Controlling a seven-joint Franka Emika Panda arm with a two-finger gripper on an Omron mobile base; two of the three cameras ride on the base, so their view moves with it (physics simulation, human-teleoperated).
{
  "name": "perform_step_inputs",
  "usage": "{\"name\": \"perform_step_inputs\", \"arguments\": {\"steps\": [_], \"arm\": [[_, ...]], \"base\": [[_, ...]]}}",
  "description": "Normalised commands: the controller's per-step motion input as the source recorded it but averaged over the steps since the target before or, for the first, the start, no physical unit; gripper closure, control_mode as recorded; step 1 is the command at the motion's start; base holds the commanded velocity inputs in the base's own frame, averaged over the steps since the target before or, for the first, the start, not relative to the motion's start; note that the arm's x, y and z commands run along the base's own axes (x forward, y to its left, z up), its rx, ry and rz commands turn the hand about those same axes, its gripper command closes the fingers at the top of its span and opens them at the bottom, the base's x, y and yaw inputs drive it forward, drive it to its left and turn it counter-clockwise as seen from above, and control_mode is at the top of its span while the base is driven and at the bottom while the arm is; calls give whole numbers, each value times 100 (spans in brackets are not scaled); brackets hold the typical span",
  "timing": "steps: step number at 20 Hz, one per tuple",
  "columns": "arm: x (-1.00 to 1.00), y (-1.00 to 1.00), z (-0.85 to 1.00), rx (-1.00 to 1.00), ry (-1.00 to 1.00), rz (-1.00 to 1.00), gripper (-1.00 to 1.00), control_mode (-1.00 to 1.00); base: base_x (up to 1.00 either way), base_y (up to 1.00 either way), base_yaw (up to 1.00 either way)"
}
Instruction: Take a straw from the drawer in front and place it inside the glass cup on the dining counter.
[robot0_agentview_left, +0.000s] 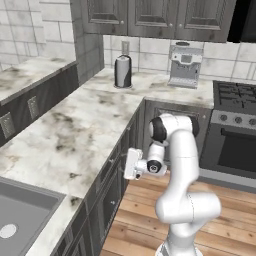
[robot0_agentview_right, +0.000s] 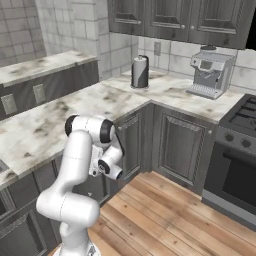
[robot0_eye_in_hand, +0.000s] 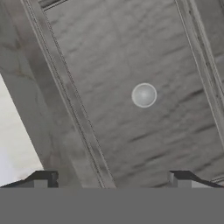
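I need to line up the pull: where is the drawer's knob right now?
In the hand view the round knob sits centred on the drawer panel, above and between the open gripper tips.

I see a dark-grey drawer (robot0_eye_in_hand: 131, 87) front with a streaky, wood-like grain and a pale silvery round knob (robot0_eye_in_hand: 144, 94). My arm (robot0_agentview_left: 181, 165) is white with dark joints, and the finger tips (robot0_eye_in_hand: 43, 177) are dark. The worktop (robot0_agentview_left: 75, 130) is white marble with grey-brown veining over dark-grey cabinets (robot0_agentview_right: 182, 145). The floor (robot0_agentview_right: 165, 220) is warm orange-brown planks. The wall tiles (robot0_agentview_left: 50, 25) are off-white with grey grout. The canister (robot0_agentview_left: 123, 70) is silvery with a dark band, the coffee machine (robot0_agentview_left: 185, 65) is metallic grey, the stove (robot0_agentview_left: 235, 130) dark grey, almost black, and the sink (robot0_agentview_left: 20, 212) plain grey.
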Motion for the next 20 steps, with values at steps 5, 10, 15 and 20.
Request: {"name": "perform_step_inputs", "arguments": {"steps": [5, 10, 15, 20], "arm": [[24, 16, -19, 0, 1, 0, -100, -100], [24, 12, -24, 0, 0, 0, -100, -100], [25, 11, -25, 0, 0, 0, -100, -100], [25, 12, -19, 0, 0, 0, -100, -100]], "base": [[0, 0, 0], [0, 0, 0], [0, 0, 0], [0, 0, 0]]}}
